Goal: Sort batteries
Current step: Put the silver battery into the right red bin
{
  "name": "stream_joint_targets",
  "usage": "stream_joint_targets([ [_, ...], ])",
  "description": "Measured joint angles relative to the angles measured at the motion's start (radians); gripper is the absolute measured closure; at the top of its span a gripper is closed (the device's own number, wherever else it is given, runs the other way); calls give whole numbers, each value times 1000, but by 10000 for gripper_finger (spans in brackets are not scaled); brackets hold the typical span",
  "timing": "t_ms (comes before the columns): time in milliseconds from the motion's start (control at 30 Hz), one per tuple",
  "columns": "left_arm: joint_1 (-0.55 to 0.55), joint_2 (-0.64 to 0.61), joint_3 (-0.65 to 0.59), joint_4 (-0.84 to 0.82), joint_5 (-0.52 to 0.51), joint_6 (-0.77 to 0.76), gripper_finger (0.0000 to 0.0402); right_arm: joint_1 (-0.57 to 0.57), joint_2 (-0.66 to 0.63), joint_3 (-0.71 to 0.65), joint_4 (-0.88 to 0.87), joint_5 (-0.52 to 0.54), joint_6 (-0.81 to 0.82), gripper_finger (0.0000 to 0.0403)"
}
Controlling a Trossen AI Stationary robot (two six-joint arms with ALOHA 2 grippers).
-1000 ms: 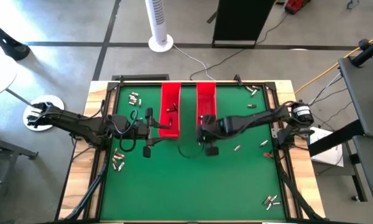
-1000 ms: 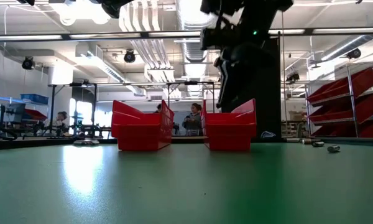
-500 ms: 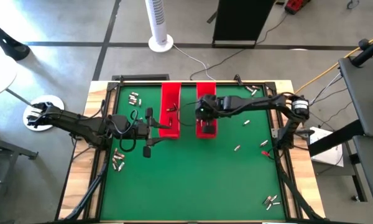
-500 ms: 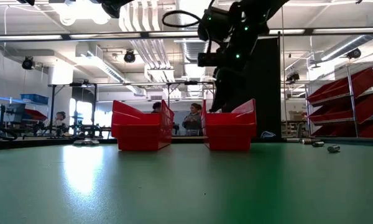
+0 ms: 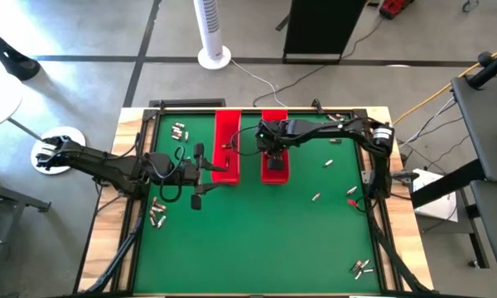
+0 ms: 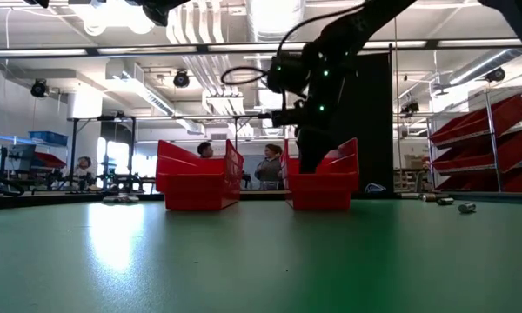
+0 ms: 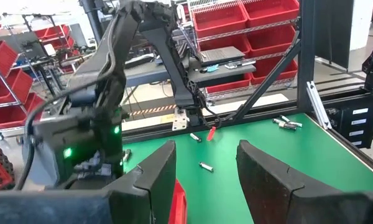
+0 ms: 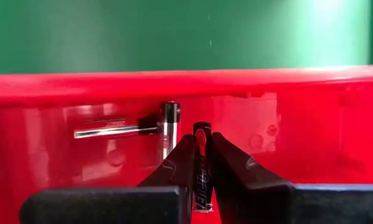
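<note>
Battery (image 8: 202, 165) pinched in right gripper (image 8: 202, 163) over right tray (image 5: 275, 170).

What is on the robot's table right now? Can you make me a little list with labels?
Table: green mat
Trays: left red tray, right red tray
Right gripper: over the right tray, shut on a battery
Left gripper: open, empty, by the left tray
Loose batteries: scattered around the mat's edges

Right pincer (image 8: 202, 163) shut, arm stretched across table; left pincer (image 7: 205, 165) fingers apart, arm low.
</note>
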Motion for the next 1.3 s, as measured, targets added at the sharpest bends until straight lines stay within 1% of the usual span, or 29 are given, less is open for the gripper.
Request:
stream_joint_targets([
  [200,0,1,0,-1,0,0,252,-22,51,8,15,-4,-13,374],
  [500,0,2,0,-3,0,0,252,-22,111,30,36,0,-34,374],
  [867,0,2,0,-3,0,0,252,-22,115,27,47,1,-22,371],
  [967,0,2,0,0,0,0,252,-22,115,27,48,-2,-20,354],
  [1133,0,2,0,0,0,0,252,-22,109,25,49,-4,-8,301],
  [1300,0,2,0,0,0,0,252,-21,71,22,43,2,-8,257],
])
